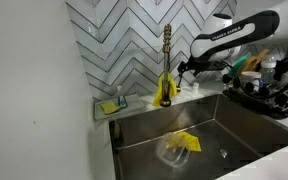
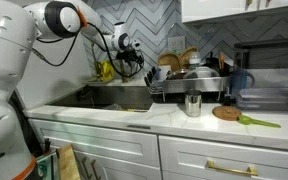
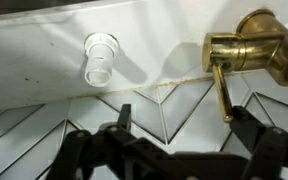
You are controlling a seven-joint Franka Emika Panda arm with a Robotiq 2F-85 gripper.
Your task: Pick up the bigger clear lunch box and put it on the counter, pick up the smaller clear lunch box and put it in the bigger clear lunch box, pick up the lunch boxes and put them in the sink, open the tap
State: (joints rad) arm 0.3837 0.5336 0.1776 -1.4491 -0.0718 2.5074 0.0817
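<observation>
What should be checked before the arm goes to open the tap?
1. Gripper open and empty: ok, jaws wide, nothing between them.
2. Lunch boxes in the sink: ok, clear plastic lies on the basin floor.
3. Smaller box nested in the bigger: cannot tell, too blurred.
4. Tap close by: ok, the gripper hangs just beside it.
5. Lever in sight: ok, wrist view shows it.
6. Fingers on the lever: ok, one is against its tip.

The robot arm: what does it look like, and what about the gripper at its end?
The arm is glossy white, made of rounded segments with dark joints; one link carries a dark strip with lettering. The gripper is black, with two fingers.
</observation>
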